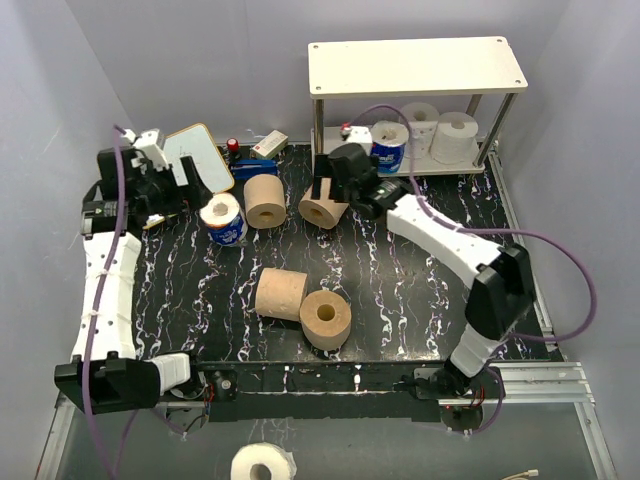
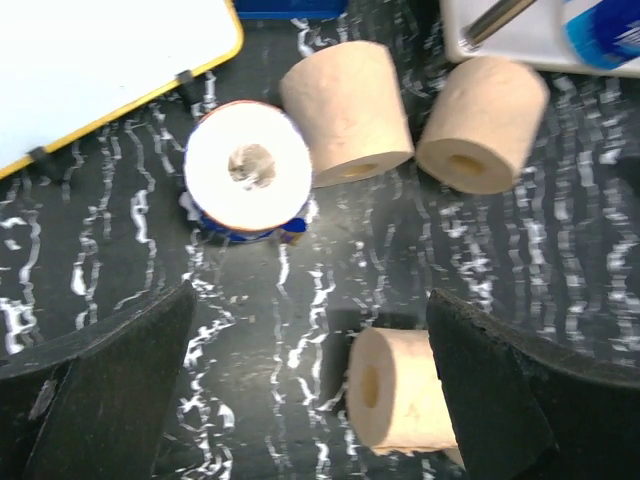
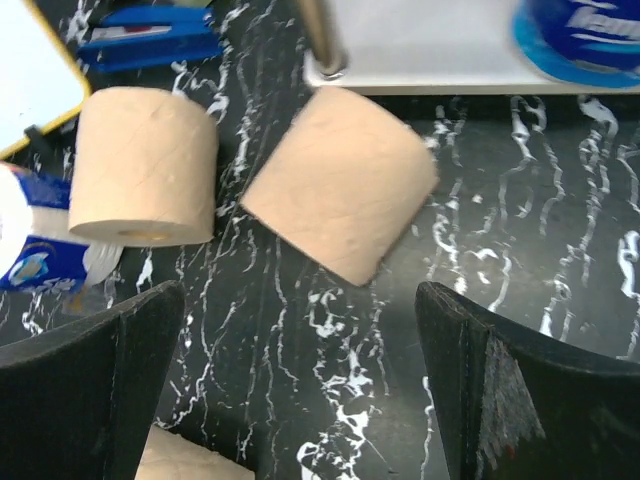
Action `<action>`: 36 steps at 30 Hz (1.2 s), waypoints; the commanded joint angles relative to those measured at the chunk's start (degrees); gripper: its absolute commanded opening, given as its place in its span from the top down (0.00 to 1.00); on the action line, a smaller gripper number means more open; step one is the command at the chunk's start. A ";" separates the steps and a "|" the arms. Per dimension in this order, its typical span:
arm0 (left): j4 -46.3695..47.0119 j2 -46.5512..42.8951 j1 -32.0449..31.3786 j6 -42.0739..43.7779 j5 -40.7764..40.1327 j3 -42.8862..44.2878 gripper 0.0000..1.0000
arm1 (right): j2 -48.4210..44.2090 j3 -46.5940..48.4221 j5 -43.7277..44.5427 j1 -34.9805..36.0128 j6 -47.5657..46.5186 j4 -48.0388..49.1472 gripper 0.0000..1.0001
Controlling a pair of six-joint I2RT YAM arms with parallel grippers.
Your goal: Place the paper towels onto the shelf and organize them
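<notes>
The shelf (image 1: 415, 65) stands at the back right; its lower board (image 1: 445, 165) carries a blue-wrapped roll (image 1: 388, 147) and two white rolls (image 1: 455, 138). Tan paper towels lie on the dark mat: two at the back (image 1: 265, 200) (image 1: 323, 207) and two in front (image 1: 281, 293) (image 1: 326, 319). Another blue-wrapped roll (image 1: 223, 219) stands upright at left. My right gripper (image 3: 300, 380) is open and empty just above the tilted tan roll (image 3: 340, 200) by the shelf leg (image 3: 322, 40). Also open and empty, my left gripper (image 2: 310, 390) hovers high over the mat, with the blue-wrapped roll (image 2: 248, 170) below it.
A white writing board with a wooden frame (image 1: 200, 155) leans at the back left beside the left arm. A blue tool (image 3: 150, 40) and small items lie behind the tan rolls. A white roll (image 1: 262, 463) sits below the table's near edge. Grey walls enclose the workspace.
</notes>
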 commanded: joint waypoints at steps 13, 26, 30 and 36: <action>1.53 7.72 31.47 -14.73 46.82 -4.20 0.02 | 31.52 46.55 -6.55 9.13 -7.40 -9.67 0.02; 3.21 8.10 38.37 -15.05 47.08 -7.37 0.02 | 42.93 53.07 -8.16 13.82 -4.84 -7.12 0.02; 4.04 8.41 38.31 -15.01 47.15 -8.02 0.02 | 43.65 53.14 -6.44 14.98 -5.04 -6.74 0.02; 5.31 8.68 38.35 -15.18 47.59 -9.17 0.02 | 46.54 56.05 -6.31 15.91 -3.22 -5.87 0.03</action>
